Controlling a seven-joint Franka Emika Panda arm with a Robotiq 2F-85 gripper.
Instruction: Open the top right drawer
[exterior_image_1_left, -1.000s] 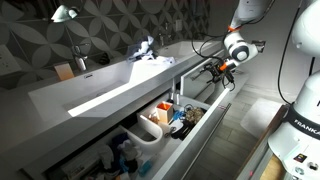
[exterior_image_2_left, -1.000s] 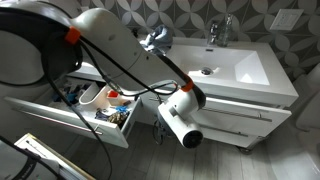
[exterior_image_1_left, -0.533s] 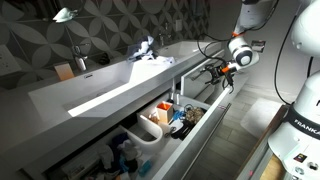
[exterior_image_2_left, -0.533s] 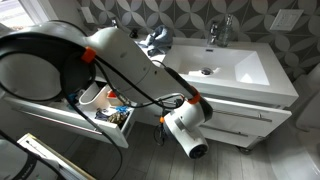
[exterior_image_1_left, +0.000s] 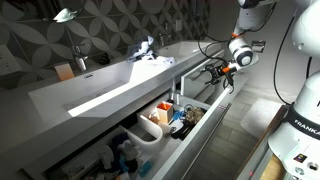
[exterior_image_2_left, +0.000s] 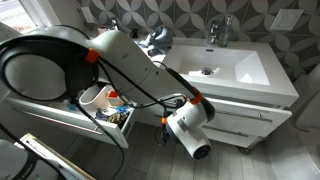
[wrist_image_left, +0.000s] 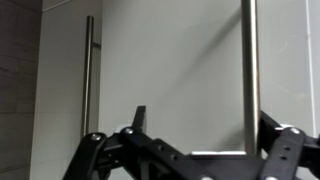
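In an exterior view the gripper (exterior_image_1_left: 213, 72) hangs off the far end of the vanity (exterior_image_1_left: 110, 88), below the countertop edge. It is too small here to tell how the jaws stand. Below the jaws and nearer the camera, a deep drawer (exterior_image_1_left: 195, 118) stands open, holding a white bin (exterior_image_1_left: 150, 128) and bottles (exterior_image_1_left: 180, 113). The robot's base (exterior_image_1_left: 300, 120) stands to the right of the jaws and nearer the camera.

In an exterior view facing the vanity, the arm (exterior_image_2_left: 120, 58) sweeps across the front and its bulky wrist (exterior_image_2_left: 188, 128) hides the jaws. The top right drawer (exterior_image_2_left: 250, 106) seems to be the upper pale front under the sink basin (exterior_image_2_left: 215, 68). It sits shut, just past the wrist on the side away from the open deep drawer. A faucet (exterior_image_2_left: 218, 30) rises behind the basin.

In the wrist view the gripper (wrist_image_left: 190, 150) is released: its fingers (wrist_image_left: 92, 150) spread wide with a metal bar between them, near the right one. Ahead of the jaws is a pale flat panel (wrist_image_left: 170, 60) crossed by two slim metal bars (wrist_image_left: 90, 70), one between the jaws and one outside the left jaw. I cannot tell which panel this is.
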